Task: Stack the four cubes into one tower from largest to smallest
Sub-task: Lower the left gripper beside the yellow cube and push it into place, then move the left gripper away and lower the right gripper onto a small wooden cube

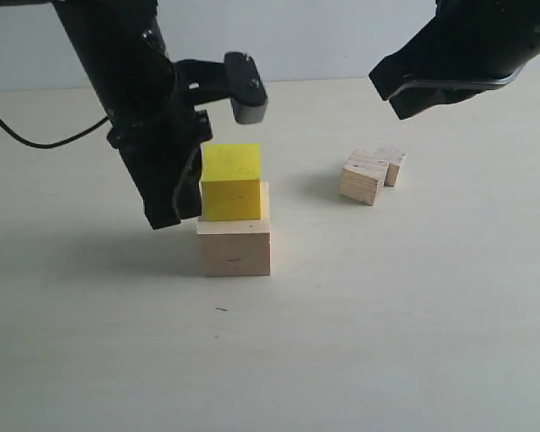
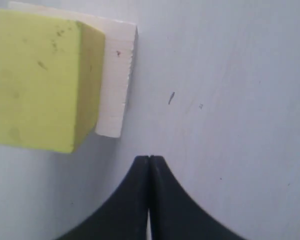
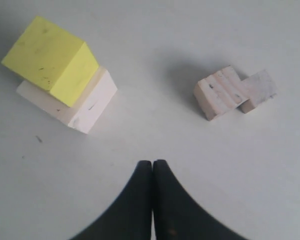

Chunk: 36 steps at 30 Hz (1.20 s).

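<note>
Clenched empty like the right hand (image 3: 152,167), the left hand (image 1: 171,214) hangs just beside the yellow cube (image 1: 231,183) — a sideways brush could slide it off the large pale cube (image 1: 235,250).

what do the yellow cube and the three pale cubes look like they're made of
Yellow cube: matte yellow coat with small dark specks, no grain showing; painted wood or foam, unclear.
Large pale cube: seemingly bare, matte light wood.
Medium cube: raw wood, clear grain lines on its side.
Small cube: pale, probably bare wood; grain too small to tell.
</note>
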Each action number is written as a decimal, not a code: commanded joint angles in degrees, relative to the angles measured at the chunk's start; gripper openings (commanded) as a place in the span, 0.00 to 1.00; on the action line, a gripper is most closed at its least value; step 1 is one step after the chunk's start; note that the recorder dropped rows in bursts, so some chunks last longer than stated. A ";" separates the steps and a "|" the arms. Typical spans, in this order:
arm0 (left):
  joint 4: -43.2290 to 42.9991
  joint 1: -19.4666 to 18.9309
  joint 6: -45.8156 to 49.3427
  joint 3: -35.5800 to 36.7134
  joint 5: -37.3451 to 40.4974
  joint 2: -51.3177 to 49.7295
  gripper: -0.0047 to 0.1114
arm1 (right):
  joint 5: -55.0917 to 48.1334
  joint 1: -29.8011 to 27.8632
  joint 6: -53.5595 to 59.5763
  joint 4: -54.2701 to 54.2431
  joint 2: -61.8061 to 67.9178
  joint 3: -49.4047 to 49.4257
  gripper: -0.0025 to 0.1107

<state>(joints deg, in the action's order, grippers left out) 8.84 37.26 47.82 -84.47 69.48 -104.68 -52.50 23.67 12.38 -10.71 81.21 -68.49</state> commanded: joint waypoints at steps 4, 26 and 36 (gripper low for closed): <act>-1.26 -0.15 -13.29 0.19 -0.85 8.51 0.04 | 9.07 -0.32 0.48 4.28 6.99 0.21 0.02; -5.29 -19.43 -39.99 9.21 -9.49 15.33 0.04 | 20.07 -0.32 13.13 12.24 19.94 0.08 0.48; 2.78 -19.32 -36.22 9.21 -8.68 15.33 0.04 | 27.21 -0.32 16.24 12.24 24.64 0.08 0.57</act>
<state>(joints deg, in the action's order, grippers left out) 10.02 17.93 10.54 -75.46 60.57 -90.00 -28.51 23.65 27.09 1.12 105.20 -68.49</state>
